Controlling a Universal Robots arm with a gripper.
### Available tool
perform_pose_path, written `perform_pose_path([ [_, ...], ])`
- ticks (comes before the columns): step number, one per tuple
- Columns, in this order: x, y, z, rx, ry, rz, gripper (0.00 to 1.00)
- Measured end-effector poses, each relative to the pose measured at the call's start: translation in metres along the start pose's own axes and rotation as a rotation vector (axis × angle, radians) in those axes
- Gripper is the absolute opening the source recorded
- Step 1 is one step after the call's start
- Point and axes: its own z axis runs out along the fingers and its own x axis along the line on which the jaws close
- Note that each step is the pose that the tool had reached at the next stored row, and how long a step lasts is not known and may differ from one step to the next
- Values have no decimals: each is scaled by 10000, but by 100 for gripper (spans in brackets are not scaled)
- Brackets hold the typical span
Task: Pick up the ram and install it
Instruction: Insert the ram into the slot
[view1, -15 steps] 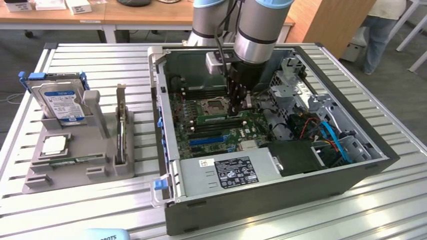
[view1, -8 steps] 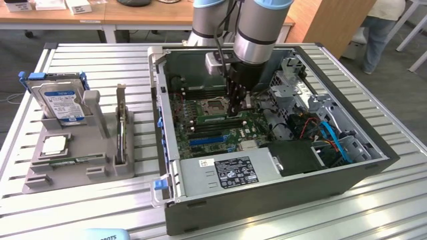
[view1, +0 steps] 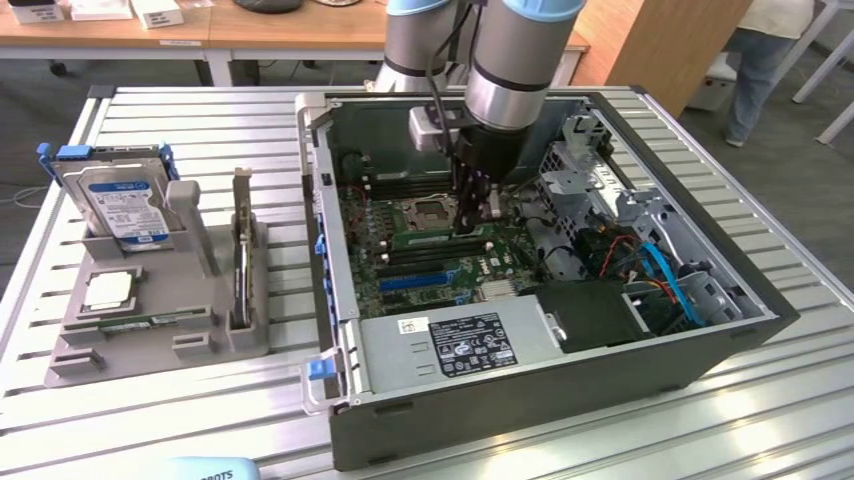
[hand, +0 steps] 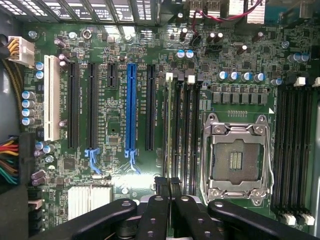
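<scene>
Finding 1: the gripper (hand: 168, 182) is closed with the ram between its fingers. It hangs vertically inside the open computer case (view1: 747, 330), with its tips low over the memory slots just beside the CPU socket (view1: 430, 212).

Finding 2: the ram (view1: 427, 238) stands on its long edge in a slot just beside the CPU socket, on the side nearer the power supply (view1: 454, 345). It is held between the gripper tips.

Assessment: a gripper closed on a stick at the slot suggests pressing down to seat it, not carrying. Full seating cannot be confirmed.

Orientation: the ram's long axis runs parallel to the adjacent edge of the CPU socket and to the neighbouring empty slots. Its contact edge faces down into the board.

Note: a second green stick (view1: 140, 322) lies flat in the grey holder (view1: 200, 345), well apart from the CPU socket and outside the case
</scene>
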Motion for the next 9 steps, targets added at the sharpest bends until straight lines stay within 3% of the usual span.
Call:
perform_pose_path([
  [9, 1, 3, 50, 13, 1, 10, 12],
])
